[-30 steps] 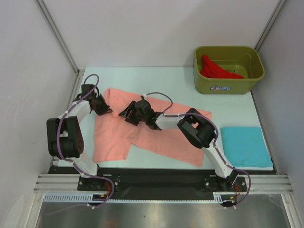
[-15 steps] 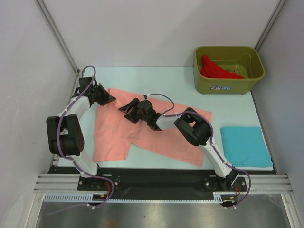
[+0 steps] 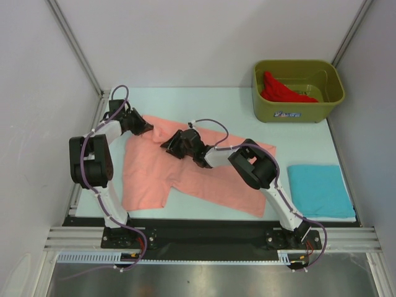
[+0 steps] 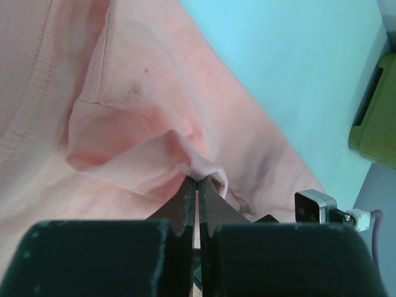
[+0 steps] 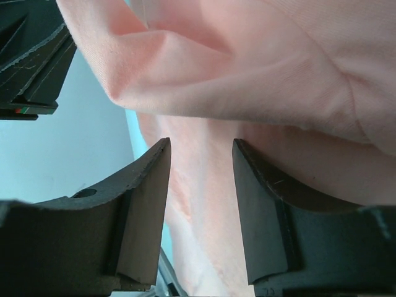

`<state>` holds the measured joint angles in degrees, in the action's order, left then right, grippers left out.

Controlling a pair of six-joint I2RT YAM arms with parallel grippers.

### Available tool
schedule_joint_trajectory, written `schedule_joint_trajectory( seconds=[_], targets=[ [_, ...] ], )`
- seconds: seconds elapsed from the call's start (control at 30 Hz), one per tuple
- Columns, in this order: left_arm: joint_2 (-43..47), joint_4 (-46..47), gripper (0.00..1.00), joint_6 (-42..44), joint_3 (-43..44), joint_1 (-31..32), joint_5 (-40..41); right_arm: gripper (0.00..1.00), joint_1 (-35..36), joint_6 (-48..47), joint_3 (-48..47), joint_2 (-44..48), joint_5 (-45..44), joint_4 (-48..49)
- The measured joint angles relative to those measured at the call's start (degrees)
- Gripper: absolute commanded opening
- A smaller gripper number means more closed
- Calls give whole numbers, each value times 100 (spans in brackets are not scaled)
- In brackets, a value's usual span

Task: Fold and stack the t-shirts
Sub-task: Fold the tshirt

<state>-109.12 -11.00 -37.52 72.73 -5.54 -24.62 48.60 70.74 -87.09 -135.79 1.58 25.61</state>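
Folding of the salmon-pink fabric t-shirt (image 3: 148,179) is underway: left gripper (image 4: 197,185) pinches a far-left fold; right gripper (image 5: 201,158), spread over cloth, should likely close next.

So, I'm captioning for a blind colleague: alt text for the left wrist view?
The left gripper is shut on a pinched fold of the salmon-pink t-shirt, spread on a pale blue-green table. An olive-green tub shows at right.

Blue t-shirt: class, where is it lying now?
In the top view the blue t-shirt lies folded on the right side of the table, right of the pink t-shirt and nearer than the green tub.
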Motion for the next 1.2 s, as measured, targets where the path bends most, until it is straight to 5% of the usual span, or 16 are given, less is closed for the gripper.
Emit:
schedule_joint_trajectory(
  seconds=[0.27, 0.77, 0.87, 1.07, 1.2],
  targets=[
    [-9, 37, 0, -2, 4, 0, -9, 32, 44, -232, -177, 2, -400, -376],
    [81, 63, 0, 13, -118, 0, -9, 33, -15, 538, -800, -343, -901, -778],
    [114, 63, 0, 48, -133, 0, -9, 22, 13, 752, -881, -352, -1023, -979],
    [157, 57, 0, 72, -160, 0, -7, 35, 105, 1241, -1178, -393, -1276, -1569],
    [208, 26, 0, 153, -160, 0, 0, 30, 120, 1261, -1672, -505, -1322, -2225]
  ],
)
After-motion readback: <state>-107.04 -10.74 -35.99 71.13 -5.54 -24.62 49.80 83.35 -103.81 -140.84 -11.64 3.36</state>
